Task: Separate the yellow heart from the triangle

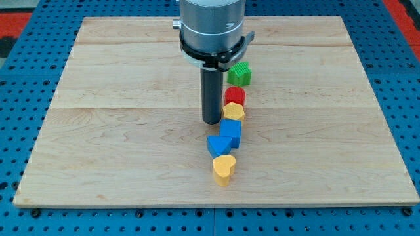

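Observation:
The yellow heart (pixel 224 168) lies near the view's bottom, just below the middle. It touches the blue triangle (pixel 218 145) right above it. A blue cube (pixel 231 130) sits against the triangle's upper right. Above that come a yellow hexagon-like block (pixel 233 111), a red round block (pixel 235 96) and a green star-like block (pixel 239 74), forming a rough vertical line. My tip (pixel 211 121) rests on the board just left of the yellow hexagon and blue cube, above the triangle, apart from the heart.
The wooden board (pixel 98 131) lies on a blue pegboard table (pixel 20 78). The arm's grey cylinder body (pixel 211 26) hangs over the board's top middle.

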Available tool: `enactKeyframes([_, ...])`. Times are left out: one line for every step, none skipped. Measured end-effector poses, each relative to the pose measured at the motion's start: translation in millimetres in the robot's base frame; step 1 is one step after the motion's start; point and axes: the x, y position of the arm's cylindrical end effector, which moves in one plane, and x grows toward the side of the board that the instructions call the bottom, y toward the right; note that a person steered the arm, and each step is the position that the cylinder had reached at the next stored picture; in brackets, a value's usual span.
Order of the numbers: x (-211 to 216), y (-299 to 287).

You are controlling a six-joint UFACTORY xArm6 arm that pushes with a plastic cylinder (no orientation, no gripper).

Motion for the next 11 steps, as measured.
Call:
enactKeyframes([7, -24])
enactKeyframes([60, -45])
enactKeyframes([147, -43])
enactKeyframes([149, -1])
enactKeyframes([147, 81])
enactKeyframes([142, 92])
enactKeyframes([126, 62])
enactKeyframes([106, 31])
enactKeyframes([79, -7])
enactKeyframes([52, -39])
enactKeyframes([61, -46])
